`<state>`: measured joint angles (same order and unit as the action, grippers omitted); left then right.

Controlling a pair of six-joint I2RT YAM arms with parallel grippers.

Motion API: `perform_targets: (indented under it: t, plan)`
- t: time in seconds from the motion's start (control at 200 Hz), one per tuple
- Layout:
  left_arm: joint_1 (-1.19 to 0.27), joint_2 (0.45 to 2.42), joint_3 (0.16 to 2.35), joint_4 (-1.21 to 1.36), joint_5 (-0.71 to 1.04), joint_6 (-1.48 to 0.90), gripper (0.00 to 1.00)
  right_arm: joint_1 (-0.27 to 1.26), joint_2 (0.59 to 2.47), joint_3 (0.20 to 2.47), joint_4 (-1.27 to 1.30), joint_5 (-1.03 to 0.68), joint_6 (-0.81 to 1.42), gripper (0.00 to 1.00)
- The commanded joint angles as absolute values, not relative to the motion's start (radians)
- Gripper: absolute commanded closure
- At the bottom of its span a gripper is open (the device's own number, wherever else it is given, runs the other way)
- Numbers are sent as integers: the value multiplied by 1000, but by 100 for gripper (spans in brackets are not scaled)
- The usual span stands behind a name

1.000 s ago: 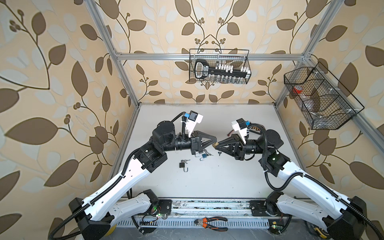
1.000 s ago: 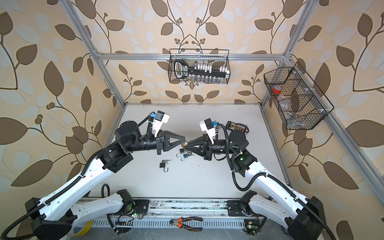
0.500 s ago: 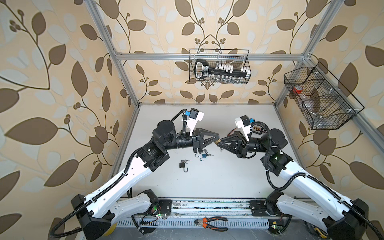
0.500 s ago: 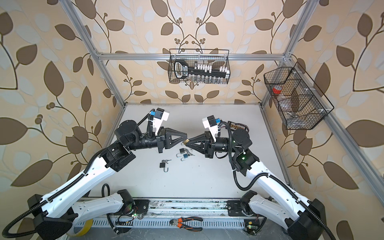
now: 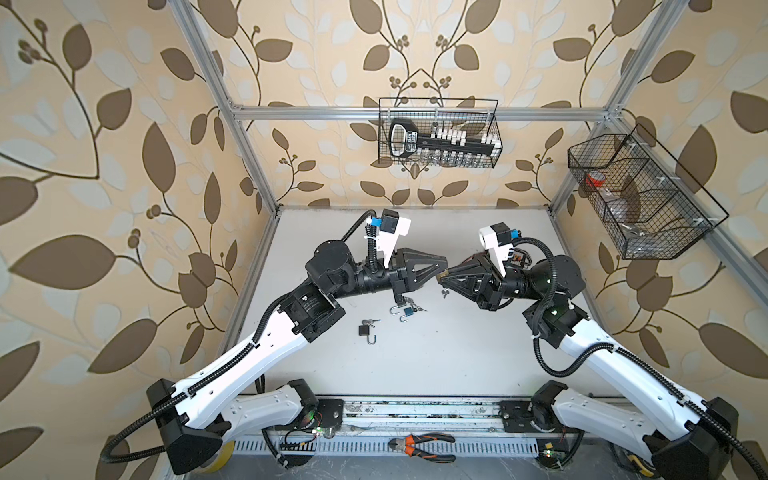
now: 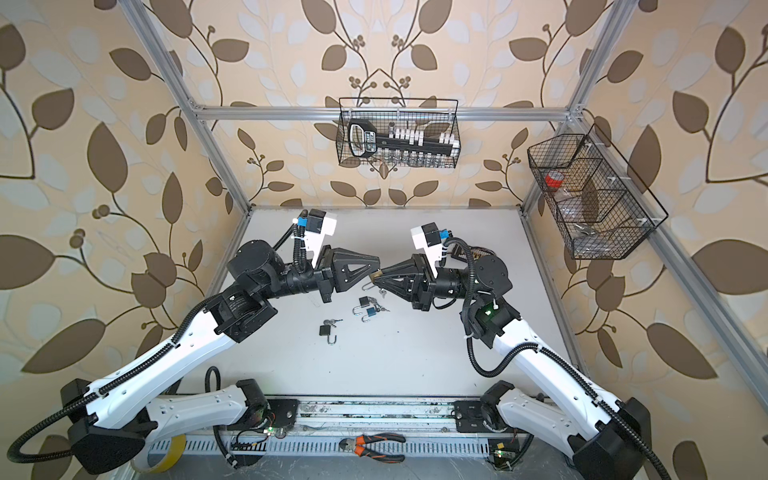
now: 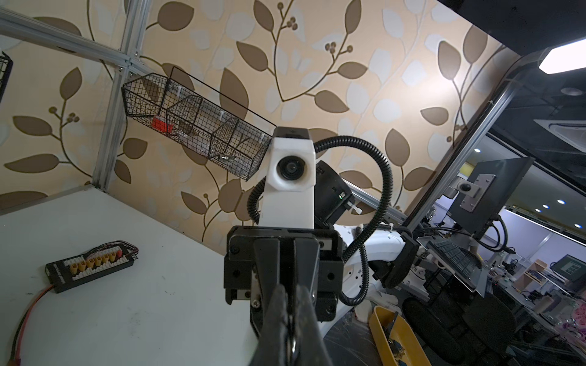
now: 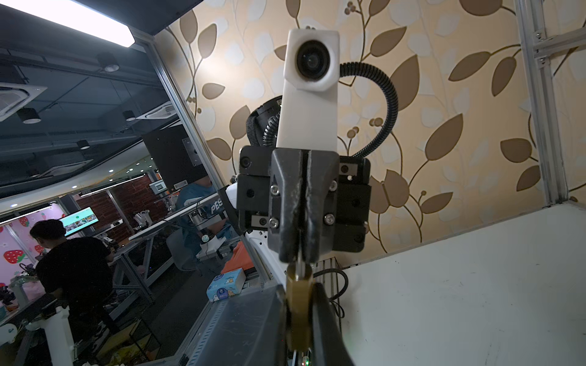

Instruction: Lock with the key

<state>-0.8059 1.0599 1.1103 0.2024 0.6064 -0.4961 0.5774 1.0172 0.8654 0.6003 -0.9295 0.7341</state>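
My two grippers meet tip to tip above the middle of the table. The right gripper is shut on a small brass lock, gripped by its flat sides. The left gripper is shut on a thin silver key, of which only an edge shows between my fingers. In the right wrist view the key's blade runs from the left gripper's closed tips down into the end of the lock. How deep it sits I cannot tell.
On the table below lie a black padlock, blue padlocks with open shackles and loose keys. A connector board lies at the back right. Wire baskets hang on the walls. Pliers lie at the front rail.
Both grippers, still tip to tip, have risen together a little. Neither grip has changed.
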Motion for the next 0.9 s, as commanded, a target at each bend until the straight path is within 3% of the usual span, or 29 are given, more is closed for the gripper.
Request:
perform_targets:
  t: [0.0, 0.165, 0.29, 0.31, 0.355, 0.475, 0.65, 0.895]
  plan:
    - [-875, 1071, 1057, 8, 668, -494, 100, 578, 1030, 893, 642, -822, 692, 100]
    - [-845, 1030, 1101, -26, 555, -500, 100, 579, 975, 796, 497, -833, 588, 100]
    - [-845, 1025, 1157, -117, 453, -477, 100, 579, 923, 732, 412, -763, 521, 55]
    - [-844, 1023, 1163, -132, 431, -474, 100, 579, 916, 725, 394, -750, 506, 44]
    - [-844, 1021, 1175, -164, 383, -468, 100, 578, 903, 713, 358, -708, 476, 37]
    - [-845, 1020, 1198, -233, 251, -461, 100, 578, 890, 686, 317, -613, 438, 30]
    - [-848, 1032, 1226, -314, 91, -488, 100, 635, 897, 687, 250, -464, 356, 30]
    - [-849, 1041, 1235, -331, 38, -488, 100, 778, 912, 689, 229, -243, 268, 30]
